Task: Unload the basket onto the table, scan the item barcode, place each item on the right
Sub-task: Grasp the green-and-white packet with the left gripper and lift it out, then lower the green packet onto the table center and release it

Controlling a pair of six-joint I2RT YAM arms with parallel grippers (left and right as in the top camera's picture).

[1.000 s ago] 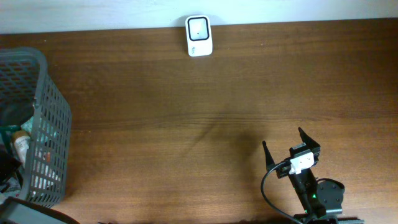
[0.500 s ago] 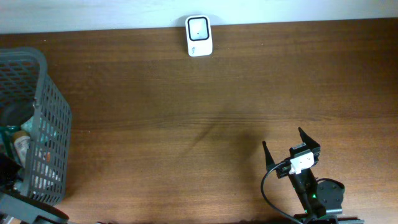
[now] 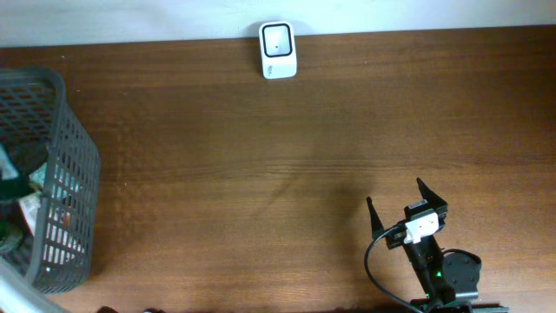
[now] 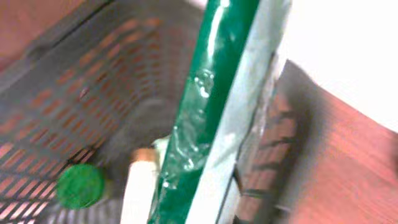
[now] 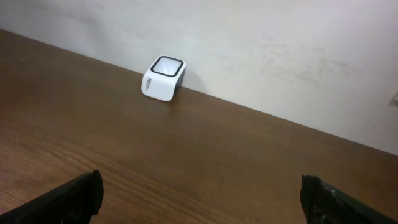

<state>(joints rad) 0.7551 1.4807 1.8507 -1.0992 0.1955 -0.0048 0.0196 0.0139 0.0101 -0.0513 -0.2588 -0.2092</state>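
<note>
Seemingly my left pincer, fully closed, pinches the green foil packet (image 4: 214, 93), basket (image 4: 74, 81) below it: light, floppy, slippery, so I'd favour its silvery seam. Right pincer (image 5: 208, 196) gapes empty.

A dark brown wood-grain tabletop (image 3: 217, 156) is bounded along its far edge by a plain off-white wall (image 5: 280, 43), faintly scuffed; soft shadows are cast across the wood.

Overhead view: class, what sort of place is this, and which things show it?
Probably a mock shop checkout on a wooden table: a white barcode scanner stands by the far wall, and a grey mesh basket at the left edge holds small packaged items.
</note>
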